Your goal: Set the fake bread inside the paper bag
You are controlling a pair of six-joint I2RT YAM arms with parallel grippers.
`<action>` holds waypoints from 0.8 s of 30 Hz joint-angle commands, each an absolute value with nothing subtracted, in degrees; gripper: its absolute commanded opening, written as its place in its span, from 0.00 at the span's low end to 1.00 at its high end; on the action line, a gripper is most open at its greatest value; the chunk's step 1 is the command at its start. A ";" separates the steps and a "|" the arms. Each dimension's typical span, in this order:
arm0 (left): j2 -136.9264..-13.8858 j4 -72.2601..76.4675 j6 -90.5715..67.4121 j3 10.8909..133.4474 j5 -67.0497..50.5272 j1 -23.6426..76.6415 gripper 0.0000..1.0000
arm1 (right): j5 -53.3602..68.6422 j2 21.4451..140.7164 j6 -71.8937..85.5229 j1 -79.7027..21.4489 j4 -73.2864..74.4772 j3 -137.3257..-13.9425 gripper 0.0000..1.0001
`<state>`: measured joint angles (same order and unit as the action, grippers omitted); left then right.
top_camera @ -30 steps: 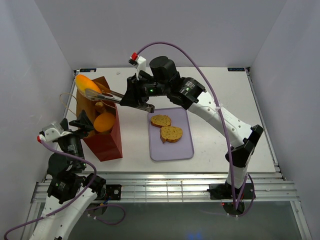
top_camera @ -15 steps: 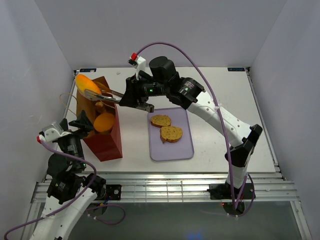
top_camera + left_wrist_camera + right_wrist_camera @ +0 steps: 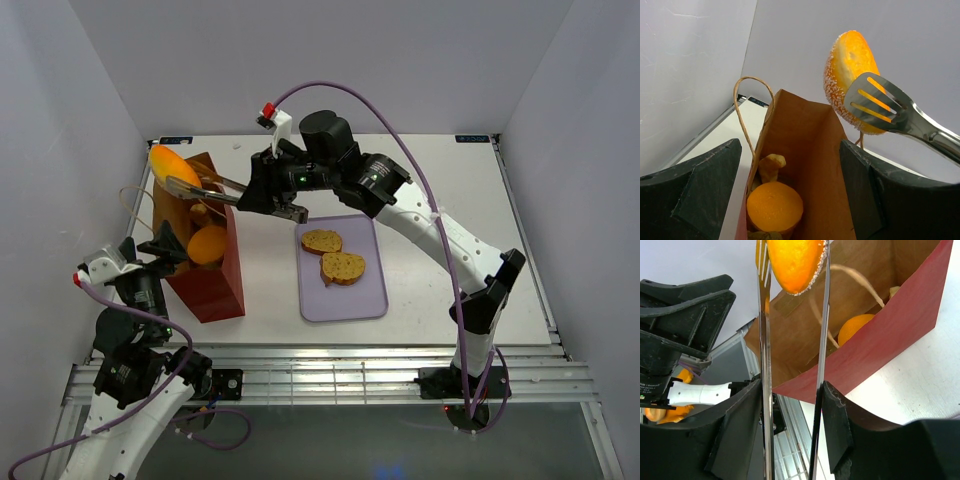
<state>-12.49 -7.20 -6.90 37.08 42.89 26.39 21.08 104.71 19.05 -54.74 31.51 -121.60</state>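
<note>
Room: white-walled booth, white worktop (image 3: pixel 450 200), 2 arms bolted at its near edge.
Bag: tall reddish-brown kraft paper bag (image 3: pixel 215 285) w/ thin cord handles, upright at the worktop's left side, mouth open.
Already in bag: round orange bun (image 3: pixel 774 206) + pale piece (image 3: pixel 771 165) behind it. More may lie lower, can't tell.
In transit: sugar-dusted orange bun (image 3: pixel 166 165), pinched between the blades of slotted steel tongs (image 3: pixel 205 186), above the bag's far end, clear of the rim.
R gripper (image 3: pixel 255 190): pressed onto the tongs' two arms. It holds the bun via the tongs, not directly.
L gripper (image 3: pixel 790 144): fingers spread wide, one outside the bag's left rim, one over its mouth. Contact w/ the paper: can't tell.
Not yet bagged: 2 round brown-crusted slices (image 3: pixel 322 241) (image 3: pixel 343 267), side by side on the lavender rectangular tray (image 3: pixel 345 300), mid-worktop, right of the bag.
Progress: prob. around halfway. At least 2 pcs in, 1 over the mouth, 2 to fetch.
Next, as judged: ease the tongs apart so the bun drops in. It sits near the far rim, so it could clip the edge.
</note>
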 commanded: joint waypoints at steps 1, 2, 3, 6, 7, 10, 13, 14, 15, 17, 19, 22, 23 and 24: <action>-12.13 -6.59 -6.42 36.91 43.07 26.72 0.90 | 22.15 104.50 18.81 -54.67 28.12 -125.51 0.55; -12.04 -6.59 -6.42 36.83 43.07 26.72 0.90 | 22.15 104.59 18.90 -54.67 28.04 -125.68 0.56; -12.04 -6.59 -6.42 36.83 43.07 26.72 0.90 | 22.15 104.42 18.90 -54.67 27.95 -125.86 0.57; -11.95 -6.50 -6.42 36.74 43.07 26.72 0.90 | 22.32 104.24 18.90 -54.67 27.60 -125.95 0.57; -12.04 -6.59 -6.42 36.74 42.98 26.72 0.90 | 22.41 104.24 18.90 -54.75 27.51 -125.95 0.58; -12.04 -6.59 -6.42 36.74 42.89 26.72 0.90 | 22.50 104.24 18.90 -54.67 27.42 -126.03 0.58; -12.04 -6.59 -6.42 36.74 42.89 26.72 0.90 | 22.94 104.41 18.90 -54.67 27.42 -126.03 0.59; -12.04 -6.50 -6.42 36.83 42.89 26.72 0.90 | 22.85 104.41 18.90 -54.75 27.42 -126.04 0.59; -12.04 -6.50 -6.50 36.74 42.89 26.72 0.90 | 22.85 104.50 18.90 -54.76 27.51 -126.04 0.59; -12.04 -6.59 -6.42 36.74 42.89 26.72 0.90 | 22.68 104.50 18.90 -54.67 27.51 -126.04 0.59; -12.04 -6.50 -6.42 36.83 42.89 26.72 0.90 | 22.41 104.24 18.90 -54.67 27.60 -126.12 0.59; -12.13 -6.50 -6.42 36.74 42.80 26.72 0.90 | 21.01 103.36 18.90 -54.49 27.60 -126.12 0.57; -12.22 -6.50 -6.42 36.74 42.80 26.72 0.90 | 20.40 103.01 18.98 -54.41 27.60 -125.95 0.57; -12.13 -6.50 -6.42 36.83 42.72 26.72 0.90 | 19.61 102.22 19.07 -53.97 27.60 -125.43 0.57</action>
